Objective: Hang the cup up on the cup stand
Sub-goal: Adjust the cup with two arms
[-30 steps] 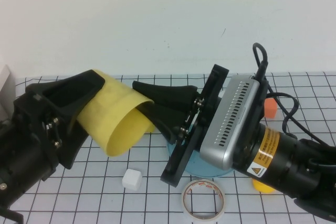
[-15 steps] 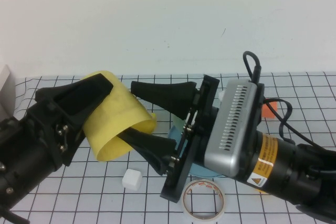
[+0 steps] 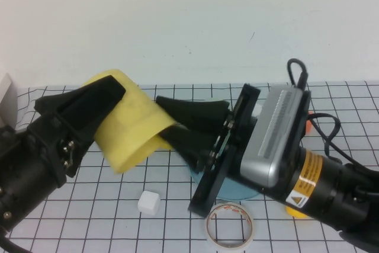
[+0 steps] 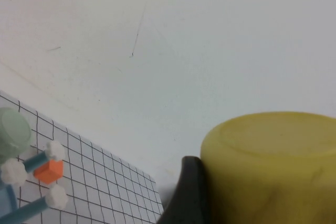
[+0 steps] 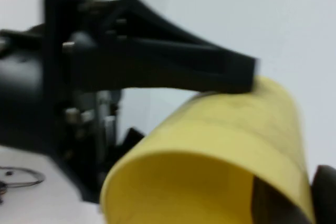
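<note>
A yellow cup is held sideways above the table, gripped across its body by the left gripper. The right gripper is closing on the cup's rim, one finger inside, above the cup stand.

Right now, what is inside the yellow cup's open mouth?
One finger of the right gripper reaches inside the cup; the left gripper holds its outside. Deeper interior is hidden.
</note>
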